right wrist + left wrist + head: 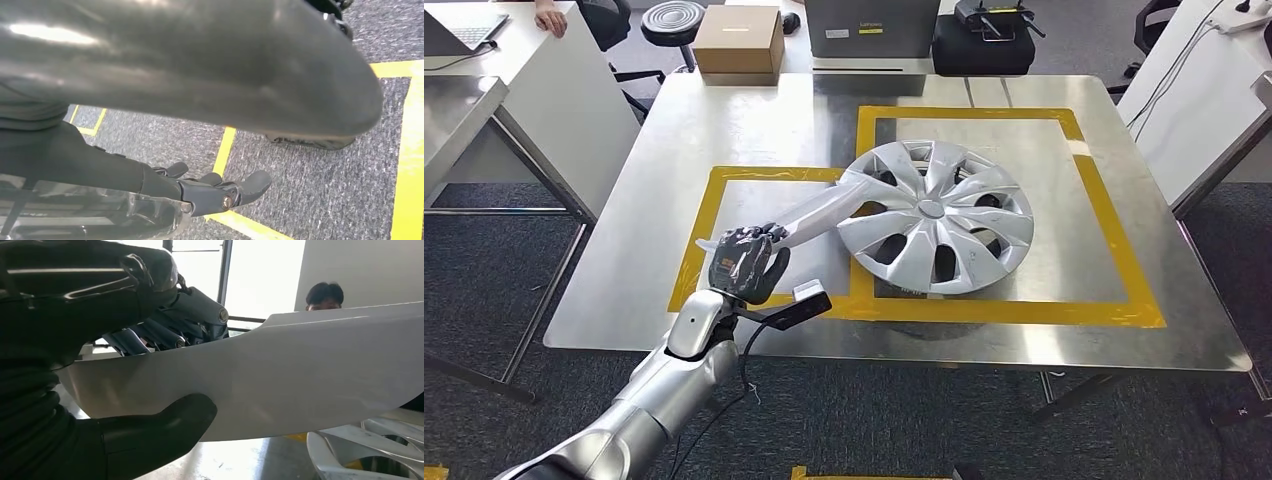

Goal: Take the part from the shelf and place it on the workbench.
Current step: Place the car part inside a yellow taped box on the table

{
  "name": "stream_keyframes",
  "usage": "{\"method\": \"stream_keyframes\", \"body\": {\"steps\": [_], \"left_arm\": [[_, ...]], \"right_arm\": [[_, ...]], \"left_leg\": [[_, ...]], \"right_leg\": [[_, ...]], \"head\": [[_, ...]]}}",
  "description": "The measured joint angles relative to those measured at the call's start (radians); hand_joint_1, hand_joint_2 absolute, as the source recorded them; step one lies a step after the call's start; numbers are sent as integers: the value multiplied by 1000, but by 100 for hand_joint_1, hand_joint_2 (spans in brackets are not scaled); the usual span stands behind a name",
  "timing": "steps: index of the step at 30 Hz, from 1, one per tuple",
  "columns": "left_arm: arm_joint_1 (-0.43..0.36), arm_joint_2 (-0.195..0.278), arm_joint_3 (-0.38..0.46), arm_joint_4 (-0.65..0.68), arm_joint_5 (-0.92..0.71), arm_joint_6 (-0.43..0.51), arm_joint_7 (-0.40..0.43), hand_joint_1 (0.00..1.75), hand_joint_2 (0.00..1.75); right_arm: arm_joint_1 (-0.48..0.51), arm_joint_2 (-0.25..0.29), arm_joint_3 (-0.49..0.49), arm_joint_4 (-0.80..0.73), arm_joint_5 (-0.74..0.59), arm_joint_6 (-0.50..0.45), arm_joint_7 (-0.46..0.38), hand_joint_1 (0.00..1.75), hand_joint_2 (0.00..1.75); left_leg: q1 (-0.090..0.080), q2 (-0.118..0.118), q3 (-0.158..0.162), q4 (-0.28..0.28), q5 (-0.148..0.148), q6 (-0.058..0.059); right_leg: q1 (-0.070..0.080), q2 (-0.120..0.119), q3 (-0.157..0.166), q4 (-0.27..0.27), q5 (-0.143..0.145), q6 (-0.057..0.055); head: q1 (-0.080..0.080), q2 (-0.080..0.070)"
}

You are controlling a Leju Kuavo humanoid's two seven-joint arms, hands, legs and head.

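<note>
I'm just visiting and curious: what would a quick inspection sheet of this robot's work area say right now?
Surface: steel workbench marked with yellow tape rectangles.
Job's things: long silver part held by one end, its far end over the hubcap; hubcap lies flat across a strip of the tape.
Clutter: cardboard box, black case at the far edge.
Hands: left hand grips the part; right hand hangs over the floor, holding nothing, fingers spread.
Cables: black cable under the left wrist.
Surroundings: white desks, carpet, a person behind.

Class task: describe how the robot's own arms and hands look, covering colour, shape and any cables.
The left arm is a glossy silver shell of rounded segments, with a thin black cable hanging beside it. The left hand is dark grey with jointed fingers behind a black ribbed cover. The right hand has dark, rounded fingers.
</note>
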Motion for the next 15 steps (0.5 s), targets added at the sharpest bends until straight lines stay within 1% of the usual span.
{"method": "stream_keyframes", "body": {"steps": [1, 2, 3, 4, 5, 6, 8, 9, 10, 12, 13, 14, 15], "left_arm": [[-3, 0, -3, 2, 5, -2, 7, 175, 175], [-7, 0, -6, 4, 11, -4, 16, 175, 175], [-12, 1, -8, 8, 21, -6, 25, 175, 175], [-16, 1, -11, 14, 33, -8, 33, 175, 175], [-20, 3, -12, 25, 46, -10, 37, 175, 175], [-22, 5, -12, 37, 60, -13, 39, 175, 175], [-23, 9, -10, 66, 86, -20, 39, 175, 175], [-24, 10, -8, 81, 96, -24, 40, 175, 175], [-26, 10, -7, 96, 104, -27, 41, 175, 175], [-25, 10, -5, 126, 114, -33, 45, 175, 175], [-23, 10, -4, 141, 117, -36, 48, 175, 175], [-21, 10, -3, 154, 118, -38, 53, 175, 175], [-21, 10, -2, 165, 118, -40, 60, 175, 175]], "right_arm": [[2, -2, 1, -6, 0, -3, 2, 0, 0], [5, -3, 3, -14, -2, -8, 6, 0, 0], [7, -6, 6, -22, -3, -14, 11, 0, 0], [8, -8, 10, -31, -5, -20, 17, 0, 0], [9, -12, 15, -40, -8, -25, 22, 0, 0], [11, -15, 19, -47, -10, -30, 27, 0, 0], [14, -23, 25, -60, -14, -36, 33, 0, 0], [16, -27, 27, -66, -16, -37, 34, 0, 0], [18, -32, 30, -71, -17, -39, 35, 0, 0], [22, -41, 36, -77, -22, -41, 36, 0, 0], [27, -46, 38, -80, -26, -43, 37, 0, 0], [32, -50, 41, -82, -29, -45, 37, 0, 0], [36, -54, 43, -86, -34, -48, 39, 0, 0]], "left_leg": [[-1, 0, 29, -61, 35, 7], [-3, 0, 64, -132, 66, 16], [-6, 0, 94, -193, 86, 25], [-10, 1, 113, -232, 95, 32], [-14, 1, 121, -249, 93, 36], [-16, 1, 122, -254, 93, 38], [-14, 3, 132, -269, 102, 44], [-11, 3, 138, -278, 108, 48], [-8, 4, 143, -286, 113, 51], [-9, 4, 142, -288, 116, 54], [-9, 3, 142, -287, 116, 54], [-9, 2, 142, -287, 115, 53], [-8, 1, 142, -285, 114, 52]], "right_leg": [[2, 1, 1, 0, 0, 0], [3, 2, 2, 0, 0, 0], [6, 2, 2, 0, 0, 1], [7, 2, 0, 0, 1, 2], [7, 2, -1, 0, 2, 4], [8, 2, -2, -1, 4, 8], [7, 0, -6, 1, 2, 15], [7, 0, -16, 21, -10, 16], [6, -1, -36, 62, -30, 15], [5, -2, -99, 196, -84, 10], [3, -2, -127, 255, -101, 12], [2, -2, -141, 281, -104, 19], [-1, -2, -133, 265, -92, 28]], "head": [[0, 0], [0, 0], [1, 0], [1, 0], [1, 0], [1, 0], [1, 0], [1, 0], [2, 0], [2, 0], [2, 0], [3, 0], [3, 0]]}}
